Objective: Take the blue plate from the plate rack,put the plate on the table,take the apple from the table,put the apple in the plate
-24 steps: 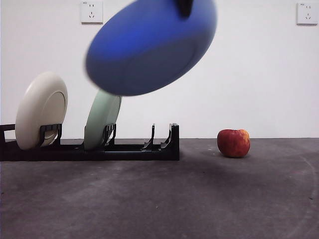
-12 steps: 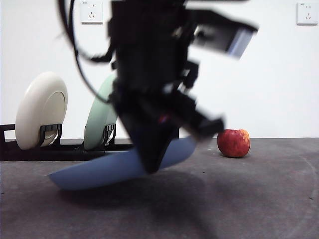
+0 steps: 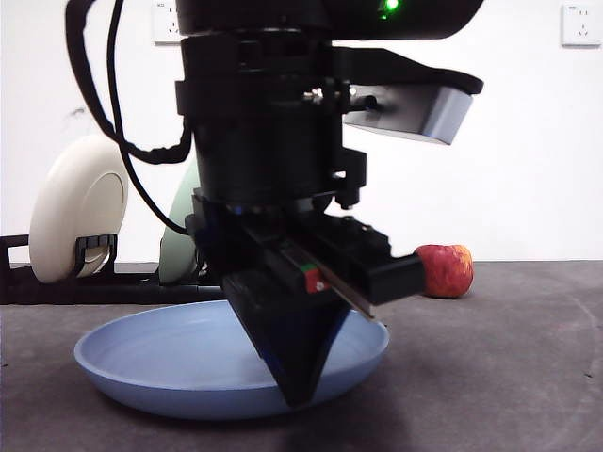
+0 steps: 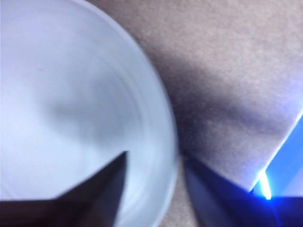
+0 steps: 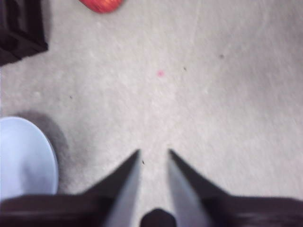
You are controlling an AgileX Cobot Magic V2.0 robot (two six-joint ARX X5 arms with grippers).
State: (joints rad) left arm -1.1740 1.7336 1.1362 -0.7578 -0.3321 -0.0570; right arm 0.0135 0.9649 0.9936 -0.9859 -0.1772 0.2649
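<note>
The blue plate (image 3: 160,363) lies flat on the table (image 3: 490,377) in front of the plate rack (image 3: 57,282). My left gripper (image 3: 297,391) reaches down onto its right rim. In the left wrist view its jaws (image 4: 155,155) straddle the rim of the plate (image 4: 71,94) and are opening to let go of it. The apple (image 3: 450,268) stands on the table to the right, behind the plate. My right gripper (image 5: 154,151) hovers over bare table, empty, its jaws close together. It sees the apple (image 5: 102,4), a rack corner (image 5: 19,28) and the plate's edge (image 5: 19,156).
A cream plate (image 3: 75,207) and a pale green plate (image 3: 179,254) stand upright in the rack, the green one mostly hidden behind the arm. A white wall with two sockets closes the back.
The left gripper has brought the blue plate down from high in the air to flat on the table. The plate went from tilted to level. The apple has not moved.
</note>
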